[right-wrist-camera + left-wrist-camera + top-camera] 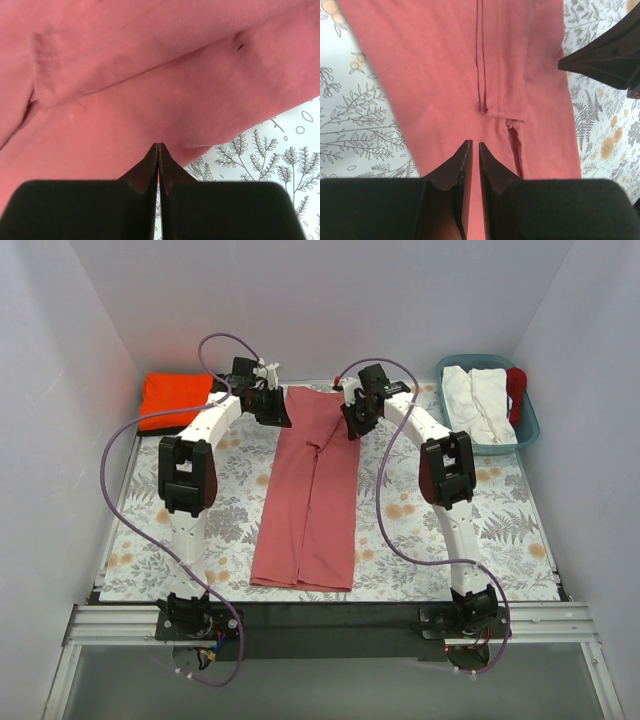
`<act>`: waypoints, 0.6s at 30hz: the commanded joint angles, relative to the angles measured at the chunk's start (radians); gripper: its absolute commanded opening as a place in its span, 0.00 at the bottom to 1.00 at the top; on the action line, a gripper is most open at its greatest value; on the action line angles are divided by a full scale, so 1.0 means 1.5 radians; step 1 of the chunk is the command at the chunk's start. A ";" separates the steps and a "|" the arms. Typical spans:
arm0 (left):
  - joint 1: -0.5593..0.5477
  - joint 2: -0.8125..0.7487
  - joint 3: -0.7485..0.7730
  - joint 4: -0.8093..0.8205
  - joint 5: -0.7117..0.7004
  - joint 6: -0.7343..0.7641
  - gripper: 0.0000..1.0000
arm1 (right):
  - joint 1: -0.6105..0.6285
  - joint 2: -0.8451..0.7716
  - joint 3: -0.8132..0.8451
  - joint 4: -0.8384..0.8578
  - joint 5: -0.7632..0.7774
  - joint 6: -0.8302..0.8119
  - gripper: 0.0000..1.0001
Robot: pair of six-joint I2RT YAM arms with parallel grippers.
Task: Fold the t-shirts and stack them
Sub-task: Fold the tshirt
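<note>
Lying lengthwise on the floral table, the rose-red t-shirt is occupying its middle; the orange t-shirt is sitting folded far left. The left gripper is nearly clenched over red cloth. The right gripper is clenching at the shirt's edge, hold unclear.

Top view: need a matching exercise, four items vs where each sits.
Items:
1 rose shirt
2 orange shirt
3 basket
4 white cloth

Places:
a far-left corner
b in the basket
c far-right corner
d centre, laid out long

Pairs: 1-d, 2-a, 3-c, 4-b
</note>
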 commanded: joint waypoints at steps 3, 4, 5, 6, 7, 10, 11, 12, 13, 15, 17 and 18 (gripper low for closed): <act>-0.002 -0.011 -0.042 -0.003 0.025 -0.005 0.09 | -0.003 -0.015 -0.012 0.002 0.009 0.005 0.01; -0.002 -0.012 -0.050 0.000 0.025 -0.007 0.09 | -0.002 -0.014 -0.025 0.002 0.007 0.004 0.01; -0.002 -0.012 -0.058 0.000 0.021 -0.006 0.09 | -0.003 -0.012 -0.029 0.002 0.007 0.004 0.01; -0.002 -0.013 -0.075 0.002 0.018 -0.006 0.09 | -0.001 -0.003 -0.032 0.002 0.014 0.004 0.01; -0.002 -0.014 -0.083 0.005 0.014 -0.007 0.08 | -0.002 0.004 -0.034 0.002 0.024 0.003 0.01; -0.002 -0.013 -0.100 0.008 0.011 -0.014 0.08 | -0.004 0.032 -0.024 0.002 0.063 0.002 0.01; -0.002 -0.013 -0.103 0.007 0.012 -0.016 0.08 | -0.006 0.038 -0.014 0.002 0.068 0.003 0.01; -0.002 -0.012 -0.105 0.008 0.015 -0.017 0.08 | -0.006 0.049 -0.007 0.002 0.071 0.001 0.01; -0.002 -0.012 -0.110 0.009 0.016 -0.019 0.08 | -0.006 0.056 -0.001 0.001 0.073 -0.001 0.01; -0.002 -0.011 -0.117 0.014 0.004 -0.022 0.08 | -0.008 0.074 0.023 0.001 0.078 -0.004 0.01; -0.002 -0.005 -0.119 0.014 0.001 -0.021 0.08 | -0.007 0.087 0.039 0.003 0.092 -0.003 0.01; -0.002 -0.001 -0.120 0.014 -0.008 -0.021 0.07 | -0.009 0.099 0.054 0.005 0.096 -0.004 0.01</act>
